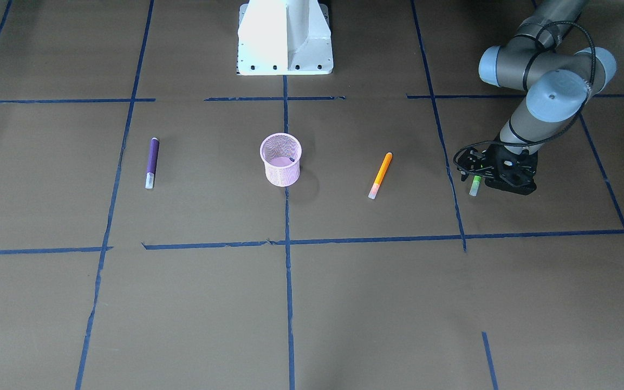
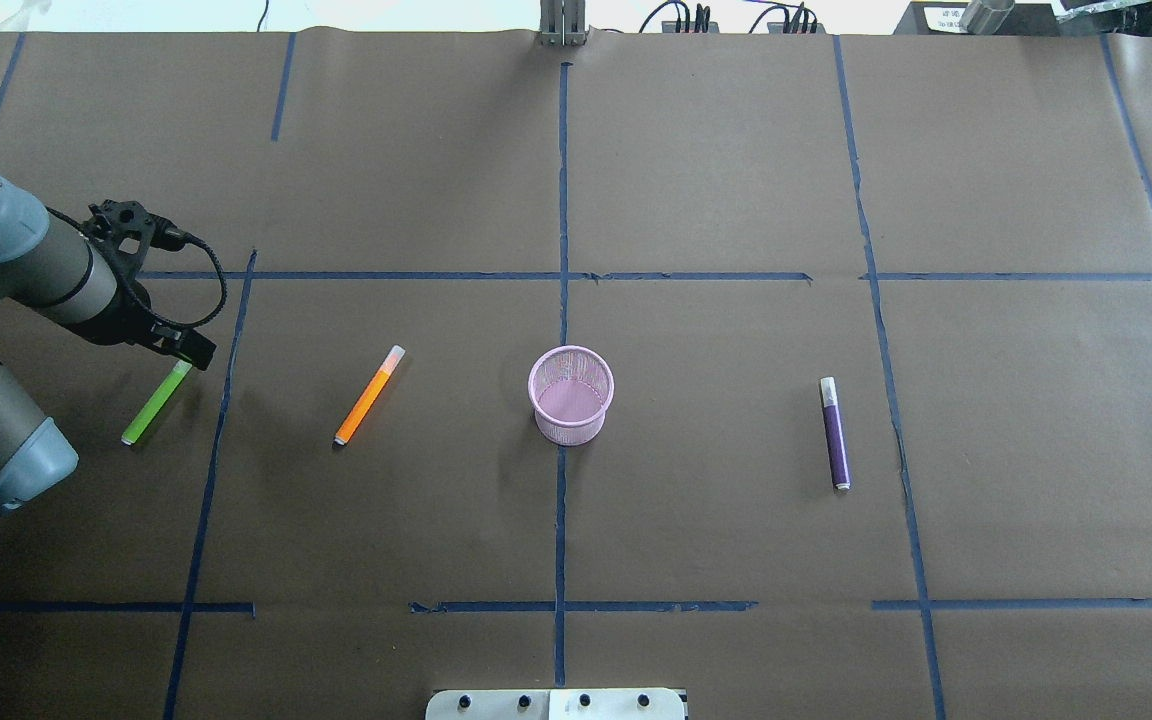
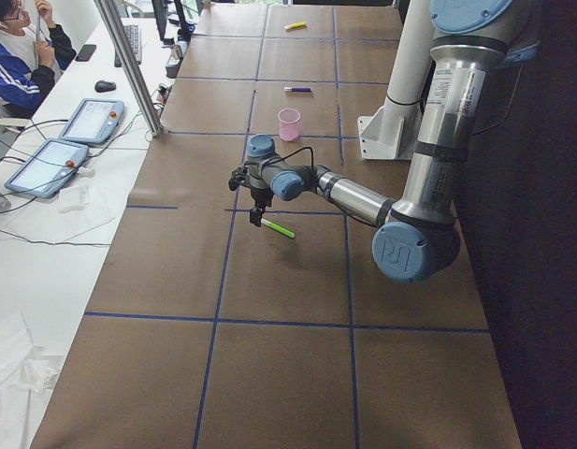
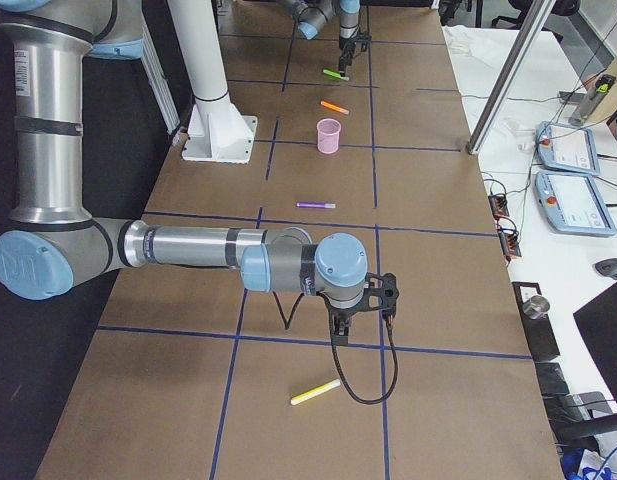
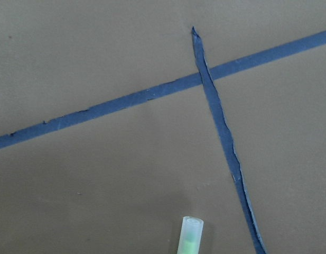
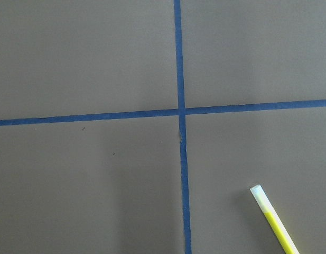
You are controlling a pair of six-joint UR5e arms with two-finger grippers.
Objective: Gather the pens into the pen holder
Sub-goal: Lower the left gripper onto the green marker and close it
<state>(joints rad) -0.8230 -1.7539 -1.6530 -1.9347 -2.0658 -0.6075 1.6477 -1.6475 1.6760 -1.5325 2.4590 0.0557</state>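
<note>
Overhead exterior view: left gripper [image 2: 190,352] sits at the capped end of the green pen [image 2: 153,405], which appears to lie flat, well apart from the pen holder [image 2: 570,430]. Jaw opening cannot be determined, but the jaws hold nothing. Risk: if gripped at its end, the pen may swing or slip in transit and strike the holder's rim or the orange pen [image 2: 368,395] between. Right gripper [image 4: 360,318]: empty, opening undetermined.

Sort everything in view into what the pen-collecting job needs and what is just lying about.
For the job: green pen, orange pen, purple pen, yellow pen, pink pen holder.

Just lying about: two tablets and a computer mouse, on the white side table.
</note>
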